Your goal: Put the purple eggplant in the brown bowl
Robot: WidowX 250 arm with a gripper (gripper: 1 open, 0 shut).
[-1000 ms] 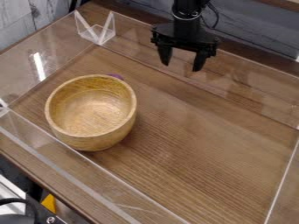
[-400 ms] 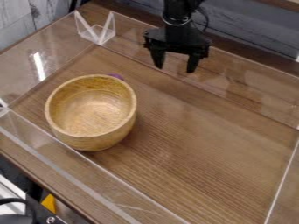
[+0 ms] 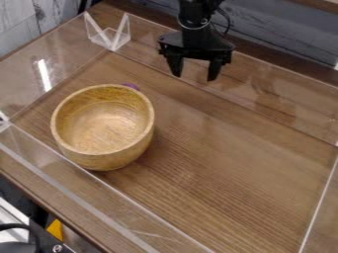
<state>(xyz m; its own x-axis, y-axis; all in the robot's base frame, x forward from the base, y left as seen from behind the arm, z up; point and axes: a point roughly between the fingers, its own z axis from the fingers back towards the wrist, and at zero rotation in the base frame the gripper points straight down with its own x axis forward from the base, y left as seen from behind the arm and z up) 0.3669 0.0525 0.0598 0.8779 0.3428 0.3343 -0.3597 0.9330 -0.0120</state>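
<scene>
Showing round, thick-walled grained brown bowl (image 3: 103, 126), woodgrain table (image 3: 224, 168), black fingers (image 3: 172, 62) spread, grasping nothing

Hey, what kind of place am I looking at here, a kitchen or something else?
Probably a robot test bench, not a kitchen: a wooden table fenced by clear plastic walls, one black gripper hanging open over it, and a lone wooden bowl, apparently empty.

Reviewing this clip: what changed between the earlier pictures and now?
The tool slid left in the picture along the far side of the table, from right of the bowl's far side toward the middle. Its jaws stayed open and empty; nothing was gripped or released. The bowl is unmoved, with a purple sliver of the eggplant at its far rim, and the clear stand is in place.
</scene>
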